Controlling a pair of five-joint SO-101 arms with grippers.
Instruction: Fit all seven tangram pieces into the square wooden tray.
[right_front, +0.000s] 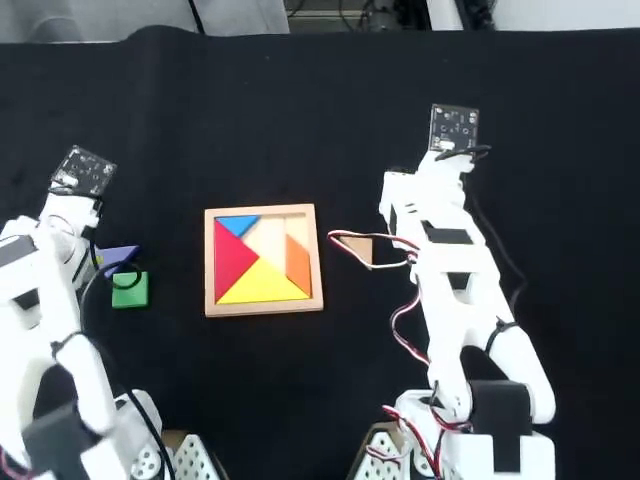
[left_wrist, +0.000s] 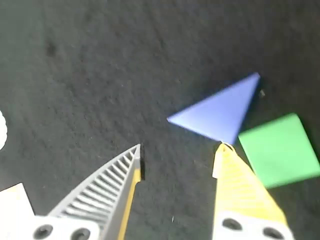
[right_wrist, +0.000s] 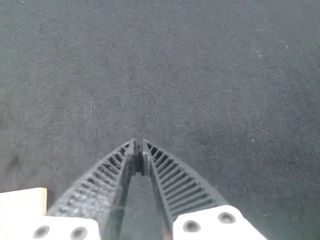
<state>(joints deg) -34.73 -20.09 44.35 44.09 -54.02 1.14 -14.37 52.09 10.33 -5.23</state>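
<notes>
With the left gripper (left_wrist: 182, 149) partly open and the right gripper (right_wrist: 138, 150) closed empty, pinch the blue triangle (left_wrist: 220, 111), likely light, thin and rigid, across its edges.

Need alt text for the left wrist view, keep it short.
The left gripper, open, sits over a black cloth, the tip of its yellow finger at a corner of a blue triangle. A green square lies close beside the triangle.
</notes>
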